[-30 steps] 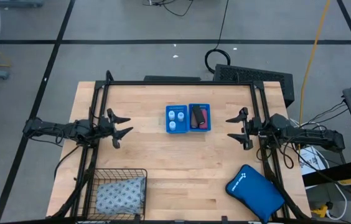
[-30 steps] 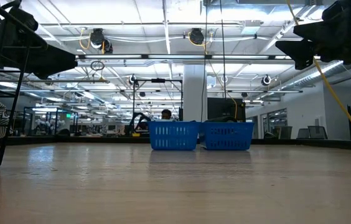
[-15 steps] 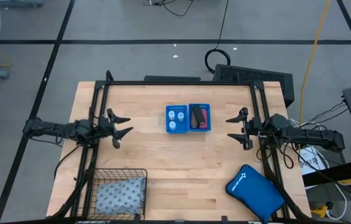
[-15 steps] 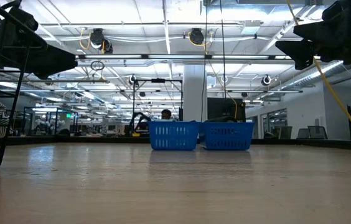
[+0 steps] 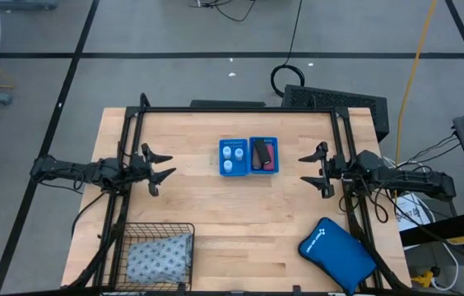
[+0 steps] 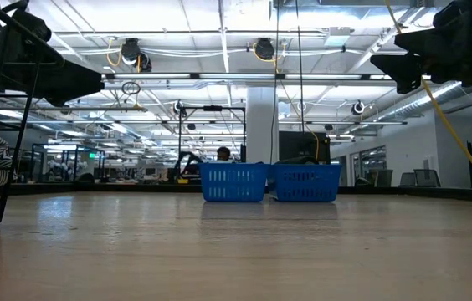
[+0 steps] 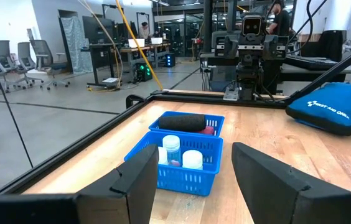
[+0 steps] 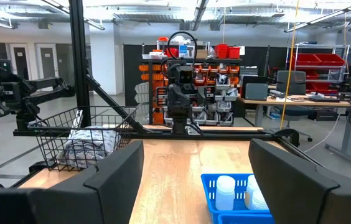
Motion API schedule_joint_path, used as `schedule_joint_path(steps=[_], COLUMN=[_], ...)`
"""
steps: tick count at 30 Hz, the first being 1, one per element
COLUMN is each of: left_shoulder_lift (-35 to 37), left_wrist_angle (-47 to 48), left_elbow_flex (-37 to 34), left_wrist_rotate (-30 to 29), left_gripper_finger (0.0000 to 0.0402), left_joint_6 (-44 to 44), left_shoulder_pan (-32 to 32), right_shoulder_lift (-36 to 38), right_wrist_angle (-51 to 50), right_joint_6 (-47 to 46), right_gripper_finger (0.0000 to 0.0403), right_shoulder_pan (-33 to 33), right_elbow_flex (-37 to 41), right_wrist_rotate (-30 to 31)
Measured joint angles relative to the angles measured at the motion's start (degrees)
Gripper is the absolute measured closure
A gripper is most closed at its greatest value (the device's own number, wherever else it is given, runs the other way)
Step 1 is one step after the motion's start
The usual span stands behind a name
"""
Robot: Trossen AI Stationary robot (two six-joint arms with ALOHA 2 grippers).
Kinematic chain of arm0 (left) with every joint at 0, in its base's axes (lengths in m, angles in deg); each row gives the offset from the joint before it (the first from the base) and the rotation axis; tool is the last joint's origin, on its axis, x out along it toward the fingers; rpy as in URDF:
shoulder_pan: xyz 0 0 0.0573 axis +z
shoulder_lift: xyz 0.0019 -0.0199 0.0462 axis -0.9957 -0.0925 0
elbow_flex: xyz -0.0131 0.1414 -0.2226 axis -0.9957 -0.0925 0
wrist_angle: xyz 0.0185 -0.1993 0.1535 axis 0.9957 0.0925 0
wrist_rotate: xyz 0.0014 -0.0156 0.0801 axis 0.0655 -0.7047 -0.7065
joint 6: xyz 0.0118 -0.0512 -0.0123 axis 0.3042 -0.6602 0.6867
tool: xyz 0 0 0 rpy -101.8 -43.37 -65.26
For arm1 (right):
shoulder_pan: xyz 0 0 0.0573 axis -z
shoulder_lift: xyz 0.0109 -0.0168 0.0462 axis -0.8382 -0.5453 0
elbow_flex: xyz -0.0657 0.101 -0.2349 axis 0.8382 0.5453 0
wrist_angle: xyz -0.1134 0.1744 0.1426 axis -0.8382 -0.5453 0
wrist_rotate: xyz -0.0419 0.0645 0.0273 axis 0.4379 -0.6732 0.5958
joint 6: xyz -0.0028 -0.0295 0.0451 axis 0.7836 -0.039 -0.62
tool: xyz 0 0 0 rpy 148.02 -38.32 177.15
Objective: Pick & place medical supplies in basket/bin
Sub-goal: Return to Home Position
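Two bright-blue baskets stand side by side on the table's far middle. White vials (image 7: 177,151) stand in the left basket, and a black roll (image 7: 182,122) lies with a pink one in the right one. At the near left, a grey-blue dotted soft pack (image 5: 160,258) lies inside the black wire basket (image 5: 137,233). My left gripper (image 5: 164,165) hovers open at the table's left, pointing level toward the blue baskets. My right gripper (image 5: 306,169) hovers open at the table's right, facing the blue baskets from the other side. Neither has anything between its fingers.
A large bright-blue zip pouch (image 5: 337,253) with a white logo lies at the near right corner. Black frame rails (image 5: 232,108) run along the table's far, left and right sides. Bare wood lies between the blue baskets and the near edge.
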Motion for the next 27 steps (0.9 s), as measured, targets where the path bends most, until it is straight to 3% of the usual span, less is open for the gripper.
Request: schedule_joint_path(steps=[27], left_shoulder_lift=[0.0], left_wrist_angle=[0.0], left_elbow_flex=[0.0], left_wrist_rotate=[0.0], left_gripper_finger=[0.0188], left_joint_6=[0.0], left_shoulder_pan=[0.0], right_shoulder_lift=[0.0], right_wrist_angle=[0.0], right_joint_6=[0.0], right_gripper_finger=[0.0121], right_shoulder_pan=[0.0], right_elbow_flex=[0.0], right_wrist_rotate=[0.0])
